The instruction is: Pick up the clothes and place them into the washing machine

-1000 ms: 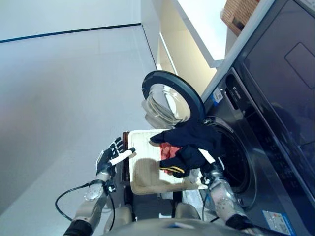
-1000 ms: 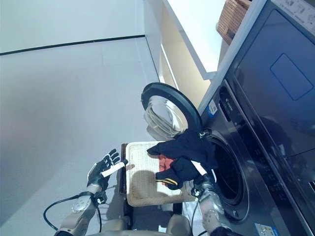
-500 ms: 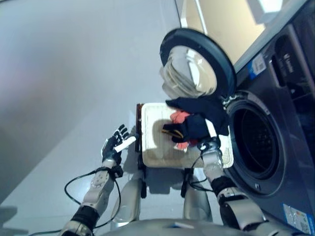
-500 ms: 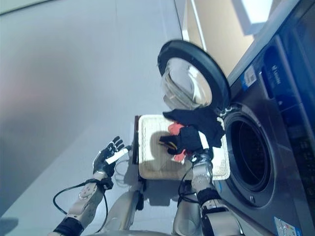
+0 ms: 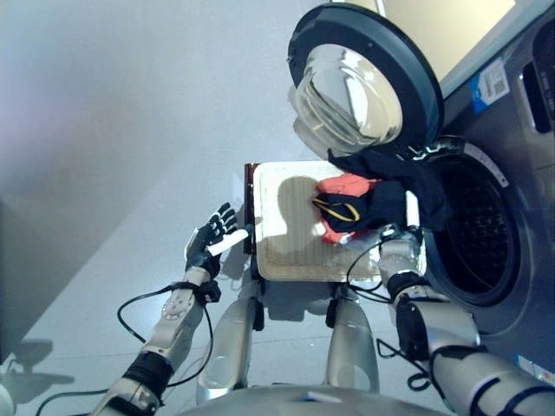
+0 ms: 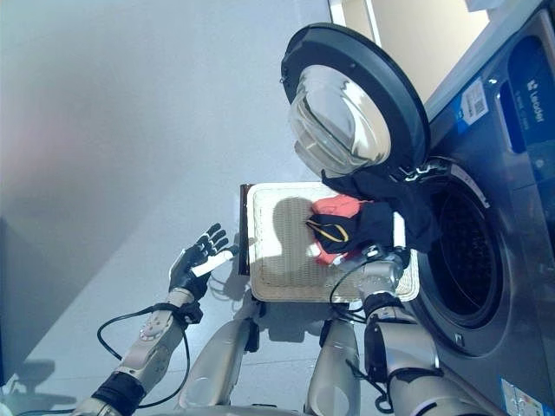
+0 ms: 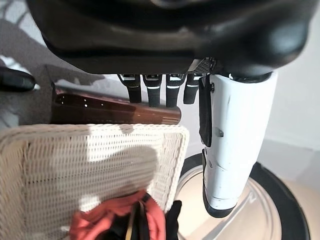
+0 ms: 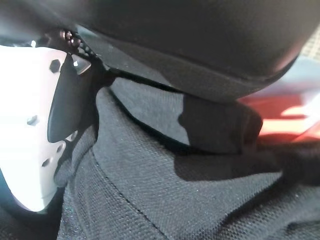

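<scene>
Since a second earlier, the right hand (image 8: 30, 125), gripping bunched black and coral clothes (image 6: 368, 217), reached the dark washing machine's (image 6: 486, 260) drum opening; left hand (image 6: 198, 263) stayed spread, empty.

L robot hand (image 5: 212, 243) open, fingers splayed

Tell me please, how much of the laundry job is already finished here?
Done: the washer door stands open. In hand: the right hand is buried in the dark garment, lifted beside the drum opening, with a red cloth over the wicker basket. Left: nothing visibly inside yet. The left hand is open, idle.
</scene>
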Available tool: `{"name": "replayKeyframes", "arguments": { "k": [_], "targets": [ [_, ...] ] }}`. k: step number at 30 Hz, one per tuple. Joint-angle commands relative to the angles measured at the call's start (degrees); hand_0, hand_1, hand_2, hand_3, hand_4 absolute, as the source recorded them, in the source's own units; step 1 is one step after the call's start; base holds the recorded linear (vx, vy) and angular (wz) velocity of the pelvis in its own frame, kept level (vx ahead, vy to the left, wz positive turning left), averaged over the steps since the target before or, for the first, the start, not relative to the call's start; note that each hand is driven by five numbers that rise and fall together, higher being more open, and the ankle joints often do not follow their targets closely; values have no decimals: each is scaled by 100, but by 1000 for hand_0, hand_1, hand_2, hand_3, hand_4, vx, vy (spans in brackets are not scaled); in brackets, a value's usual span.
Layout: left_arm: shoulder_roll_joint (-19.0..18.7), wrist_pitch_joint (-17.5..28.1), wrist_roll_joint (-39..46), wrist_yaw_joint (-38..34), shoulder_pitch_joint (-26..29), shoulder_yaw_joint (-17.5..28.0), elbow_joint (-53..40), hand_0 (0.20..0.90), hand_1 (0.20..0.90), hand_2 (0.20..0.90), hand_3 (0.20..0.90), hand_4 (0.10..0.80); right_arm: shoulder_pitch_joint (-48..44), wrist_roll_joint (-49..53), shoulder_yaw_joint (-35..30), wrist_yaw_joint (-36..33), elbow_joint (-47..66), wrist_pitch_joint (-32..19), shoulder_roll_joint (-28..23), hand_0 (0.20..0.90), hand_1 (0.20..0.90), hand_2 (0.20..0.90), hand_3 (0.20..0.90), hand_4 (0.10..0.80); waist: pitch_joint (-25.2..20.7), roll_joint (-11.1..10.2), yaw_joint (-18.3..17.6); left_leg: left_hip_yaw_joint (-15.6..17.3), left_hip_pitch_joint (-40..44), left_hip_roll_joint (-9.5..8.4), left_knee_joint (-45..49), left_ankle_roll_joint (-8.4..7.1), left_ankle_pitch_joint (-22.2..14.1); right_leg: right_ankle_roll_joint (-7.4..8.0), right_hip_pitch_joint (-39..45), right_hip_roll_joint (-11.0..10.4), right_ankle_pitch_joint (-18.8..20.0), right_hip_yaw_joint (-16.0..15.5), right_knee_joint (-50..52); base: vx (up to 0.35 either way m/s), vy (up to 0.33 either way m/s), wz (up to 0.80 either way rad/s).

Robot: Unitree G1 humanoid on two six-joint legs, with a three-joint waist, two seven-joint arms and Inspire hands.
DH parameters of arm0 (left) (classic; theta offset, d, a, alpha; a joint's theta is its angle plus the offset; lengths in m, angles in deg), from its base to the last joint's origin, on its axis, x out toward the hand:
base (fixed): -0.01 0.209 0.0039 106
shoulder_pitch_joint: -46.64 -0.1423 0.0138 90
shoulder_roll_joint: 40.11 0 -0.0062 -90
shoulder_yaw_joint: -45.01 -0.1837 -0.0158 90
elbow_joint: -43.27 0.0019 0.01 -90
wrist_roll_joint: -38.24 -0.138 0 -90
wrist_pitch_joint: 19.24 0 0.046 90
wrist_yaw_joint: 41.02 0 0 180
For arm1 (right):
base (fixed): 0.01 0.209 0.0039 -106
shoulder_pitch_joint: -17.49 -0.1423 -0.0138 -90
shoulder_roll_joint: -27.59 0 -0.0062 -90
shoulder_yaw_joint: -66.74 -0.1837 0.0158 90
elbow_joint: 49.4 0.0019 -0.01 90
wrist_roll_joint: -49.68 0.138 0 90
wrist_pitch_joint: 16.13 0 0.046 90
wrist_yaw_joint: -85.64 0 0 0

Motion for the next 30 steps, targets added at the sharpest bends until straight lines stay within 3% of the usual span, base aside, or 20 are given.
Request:
{"name": "replayKeyframes", "arguments": {
  "k": [1, 4, 10, 15, 24, 30],
  "targets": [
    [-215, 402, 134, 49, -154, 8, -636, 900, 900, 900, 900, 800, -68, 388, -226, 120, 395, -673, -546, 200, 200, 200, 200, 300, -419, 47, 33, -358, -355, 268, 1032, -500, -863, 253, 31, -514, -162, 192, 320, 0, 0, 0],
    [-183, 418, 194, 45, -186, 47, -596, 900, 900, 900, 900, 800, -71, 418, -341, 58, 484, -793, -666, 200, 200, 200, 200, 300, -421, 102, -6, -349, -423, 248, 1058, -505, -819, 239, -84, -520, -169, 261, 407, -10, 4, 0],
    [-199, 388, 287, 133, -297, -22, -633, 900, 900, 900, 900, 800, -110, 512, -988, -264, 448, -1145, -1374, 200, 200, 200, 200, 300, -480, 296, -78, -339, -653, 211, 1185, -532, -848, 219, -382, -537, -323, 391, 675, -8, -5, 5],
    [-249, 422, 219, 102, -329, -83, -743, 900, 900, 900, 900, 800, -186, -153, -1126, -838, 439, -1269, -2094, 200, 200, 200, 200, 300, -538, 509, -122, -296, -927, 184, 1470, -538, -1007, 218, -801, -559, -538, 586, 1075, 17, 9, -5],
    [-342, 446, 210, 104, -228, -271, -972, 900, 900, 900, 900, 800, -484, -182, -1013, -1036, -397, -955, -3108, 200, 200, 200, 200, 300, -602, 624, -100, -250, -1236, 181, 1854, -566, -1166, 187, -1257, -556, -759, 775, 1594, 12, 1, -5],
    [-399, 468, 216, 66, -258, -323, -1236, 900, 900, 900, 900, 800, -910, -296, -574, -1014, -532, -757, -3346, 200, 200, 200, 200, 300, -625, 637, -45, -169, -1378, 176, 1754, -567, -1120, 186, -1524, -553, -744, 853, 1624, 1, 3, -1]
  ]
}}
